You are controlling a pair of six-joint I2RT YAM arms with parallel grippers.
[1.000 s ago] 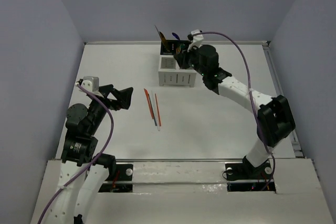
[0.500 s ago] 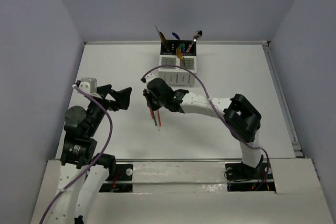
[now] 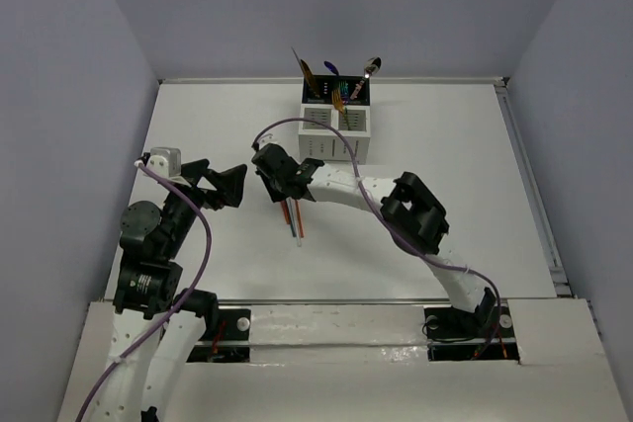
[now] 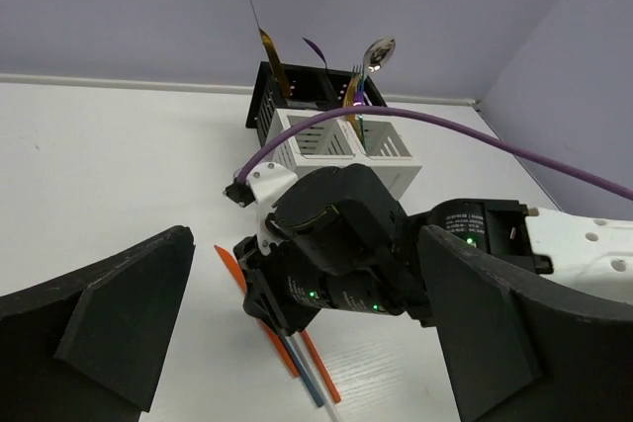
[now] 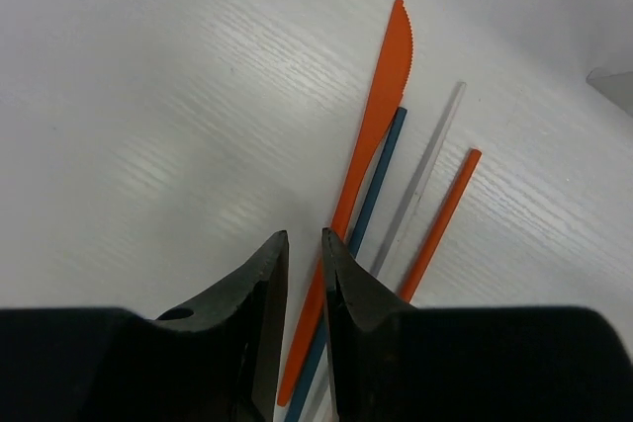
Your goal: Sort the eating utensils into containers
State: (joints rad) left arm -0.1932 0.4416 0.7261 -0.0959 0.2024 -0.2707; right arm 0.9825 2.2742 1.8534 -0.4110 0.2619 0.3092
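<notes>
Right wrist: orange knife (image 5: 374, 126) lies under parted end effector (image 5: 305, 262).

Seen from above, only the lower ends of the orange knife (image 3: 286, 212) and the thin sticks (image 3: 299, 227); the upper parts covered by the right arm (image 3: 341, 185). Too small there to name each piece of cutlery (image 3: 338, 96) standing in the white caddy (image 3: 336, 130). In the right wrist view, knife handle lost between the right fingers (image 5: 262, 289); cannot tell whether pressed or only near. Caddy cut down to one grey corner. Left fingers (image 4: 109, 313) blurred and cut by the picture edges.
</notes>
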